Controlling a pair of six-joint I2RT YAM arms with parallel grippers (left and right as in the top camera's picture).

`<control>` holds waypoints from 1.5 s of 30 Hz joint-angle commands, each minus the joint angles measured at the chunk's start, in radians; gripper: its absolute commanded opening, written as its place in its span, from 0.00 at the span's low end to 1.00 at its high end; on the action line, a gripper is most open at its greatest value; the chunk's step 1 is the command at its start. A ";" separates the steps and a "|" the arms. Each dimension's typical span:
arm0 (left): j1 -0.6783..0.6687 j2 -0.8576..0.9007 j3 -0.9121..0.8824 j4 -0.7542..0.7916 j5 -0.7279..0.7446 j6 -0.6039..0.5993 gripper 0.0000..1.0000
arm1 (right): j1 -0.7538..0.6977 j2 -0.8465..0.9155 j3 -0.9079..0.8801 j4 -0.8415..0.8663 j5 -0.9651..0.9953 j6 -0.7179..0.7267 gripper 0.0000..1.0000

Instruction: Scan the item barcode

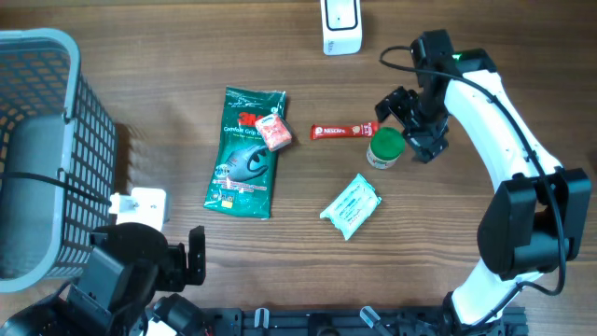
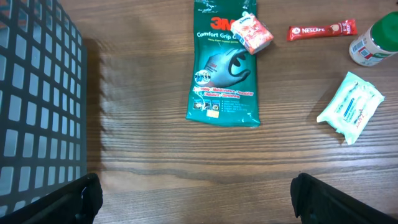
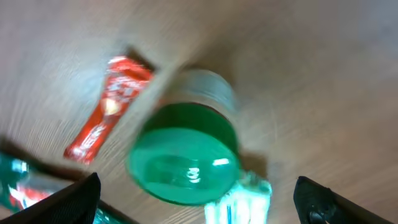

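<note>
Overhead, you have the green-capped bottle (image 1: 384,147) on the wooden table (image 1: 187,75), well to the right of the 3M glove packet (image 1: 246,154). It sits just past the end of the red Nescafé stick (image 1: 342,132), which lies between the two. Your right gripper (image 1: 412,124) is at the bottle, jaws spread wide. The right wrist view is blurred, but it shows the fingertips (image 3: 68,202) far apart with the green cap between them and neither touching it, so nothing is gripped.

Your left gripper (image 2: 199,208) hangs on the near side of the packet, jaws wide apart and empty. A small red-and-white sachet (image 1: 273,132) rests on the packet's upper right corner. A pale wipes pack (image 1: 351,206) lies to the packet's lower right. The grey basket (image 1: 37,56) stands to the packet's left, and a white device (image 1: 341,26) is beyond it at the far edge.
</note>
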 commanded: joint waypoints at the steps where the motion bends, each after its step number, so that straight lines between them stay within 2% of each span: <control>1: 0.003 -0.005 0.003 0.002 -0.009 -0.013 1.00 | 0.009 -0.024 -0.023 0.023 0.028 0.290 1.00; 13: 0.003 -0.005 0.003 0.002 -0.009 -0.012 1.00 | 0.018 0.042 -0.117 0.195 0.032 0.292 1.00; 22: 0.003 -0.005 0.003 0.002 -0.009 -0.013 1.00 | 0.056 0.138 -0.119 0.225 0.004 0.257 0.98; 27: 0.003 -0.005 0.003 0.002 -0.009 -0.013 1.00 | 0.079 0.143 -0.132 0.253 0.042 0.204 0.83; 30: 0.003 -0.005 0.003 0.002 -0.009 -0.013 1.00 | 0.077 0.146 -0.145 0.244 0.067 0.204 0.80; 32: 0.003 -0.005 0.003 0.002 -0.009 -0.012 1.00 | 0.077 0.148 -0.145 0.242 0.063 0.185 0.70; 34: 0.003 -0.005 0.003 0.002 -0.009 -0.013 1.00 | 0.077 0.148 -0.145 0.264 0.064 0.095 0.66; 36: 0.003 -0.005 0.003 0.002 -0.009 -0.013 1.00 | 0.077 0.148 -0.145 0.294 0.064 -0.091 0.65; 40: 0.003 -0.005 0.003 0.002 -0.009 -0.013 1.00 | 0.077 0.148 -0.145 0.336 0.067 -0.619 0.66; 41: 0.003 -0.005 0.003 0.002 -0.009 -0.013 1.00 | 0.076 0.148 -0.145 0.323 0.068 -0.747 0.72; 42: 0.003 -0.005 0.003 0.002 -0.009 -0.013 1.00 | 0.076 0.148 -0.145 0.314 0.068 -0.804 0.76; 45: 0.003 -0.005 0.003 0.002 -0.009 -0.012 1.00 | 0.077 0.145 -0.130 0.294 0.118 -0.832 0.93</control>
